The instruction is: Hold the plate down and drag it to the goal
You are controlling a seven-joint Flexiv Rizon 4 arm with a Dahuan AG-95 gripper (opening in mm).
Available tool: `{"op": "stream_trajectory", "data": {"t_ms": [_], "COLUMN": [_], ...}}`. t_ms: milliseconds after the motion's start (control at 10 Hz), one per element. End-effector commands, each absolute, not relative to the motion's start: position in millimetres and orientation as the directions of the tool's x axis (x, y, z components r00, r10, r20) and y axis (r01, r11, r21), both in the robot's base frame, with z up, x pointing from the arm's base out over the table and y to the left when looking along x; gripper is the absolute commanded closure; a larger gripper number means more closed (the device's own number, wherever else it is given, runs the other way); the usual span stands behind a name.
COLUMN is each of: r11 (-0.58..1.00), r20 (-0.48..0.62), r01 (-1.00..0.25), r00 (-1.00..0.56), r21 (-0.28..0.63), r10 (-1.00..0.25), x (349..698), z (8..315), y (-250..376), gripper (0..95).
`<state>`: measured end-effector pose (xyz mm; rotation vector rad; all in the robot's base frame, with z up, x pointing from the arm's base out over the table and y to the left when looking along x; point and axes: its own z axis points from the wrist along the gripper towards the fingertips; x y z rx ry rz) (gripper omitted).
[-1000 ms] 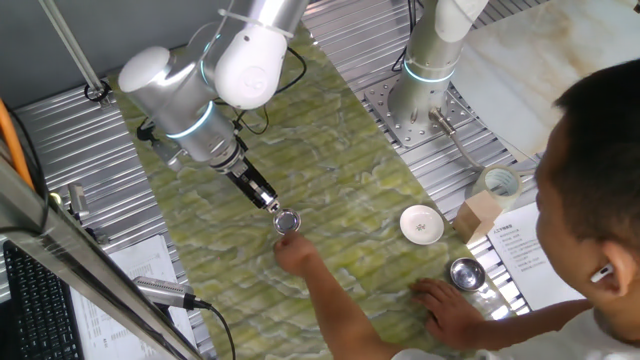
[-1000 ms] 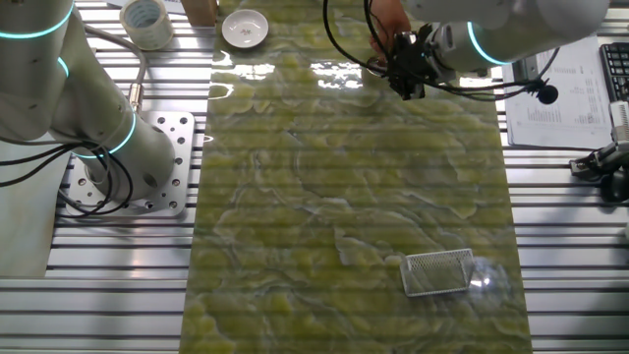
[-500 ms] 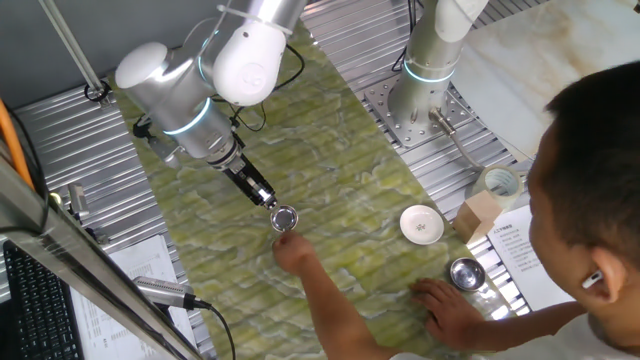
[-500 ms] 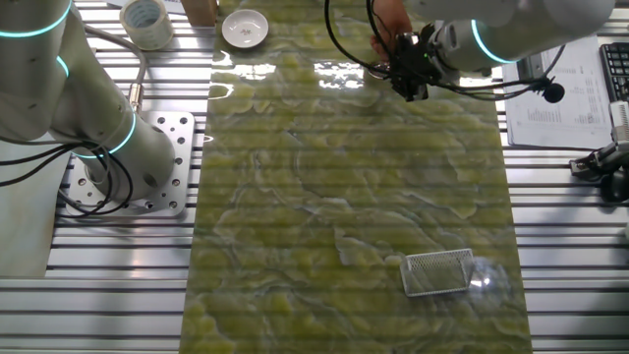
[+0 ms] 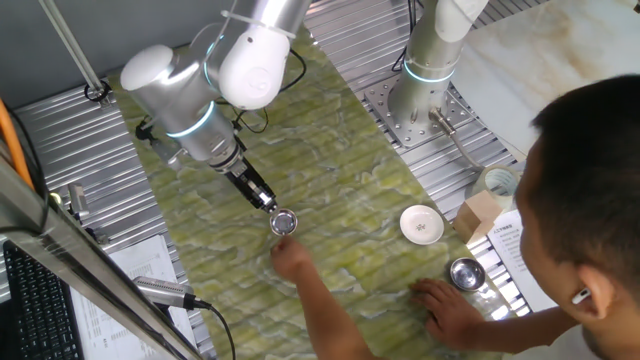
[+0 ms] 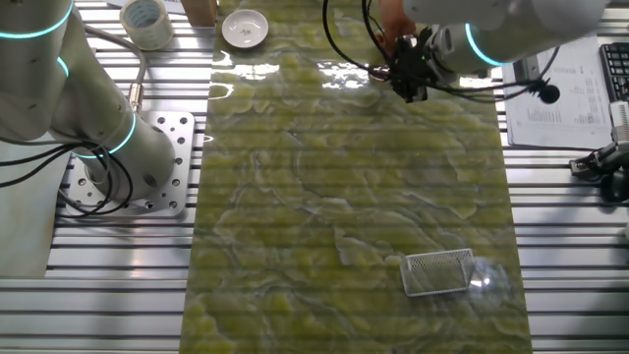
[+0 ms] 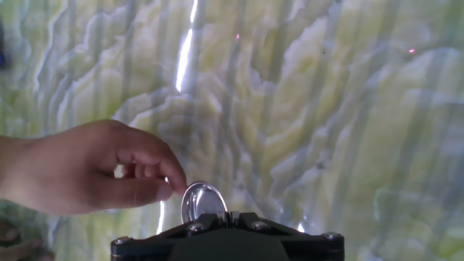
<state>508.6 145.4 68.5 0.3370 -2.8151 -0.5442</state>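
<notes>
Above green marbled mat (image 5: 340, 190), round shiny metal plate (image 5: 284, 221).

Bright, even overhead light; white glare streaks on glossy table (image 6: 344, 177) top edge; hand view soft, slightly blurred w/ glare streak.

Gripper (image 5: 270, 205) and arm have shifted marginally between samples, drifting up-left and then returning; net displacement is slight. The plate (image 5: 284, 221) has moved a touch left and up in one fixed view. The person's hand (image 5: 291, 257) beside it has edged left. The person's head (image 5: 590, 200) has leaned further into view.
</notes>
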Motion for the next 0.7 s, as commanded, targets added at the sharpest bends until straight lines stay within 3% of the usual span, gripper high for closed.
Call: {"op": "stream_trajectory", "data": {"t_ms": [100,700], "r11": [0.905,0.922], "r20": [0.185,0.139], "r01": [-0.181,-0.212], "r00": [-0.946,-0.953], "r21": [0.384,0.323], "r10": [-0.268,-0.268], "x": [509.4,511.8], "z": [62.1,52.1], "y": [146.4,148.5], "gripper": [95.0,95.0]}}
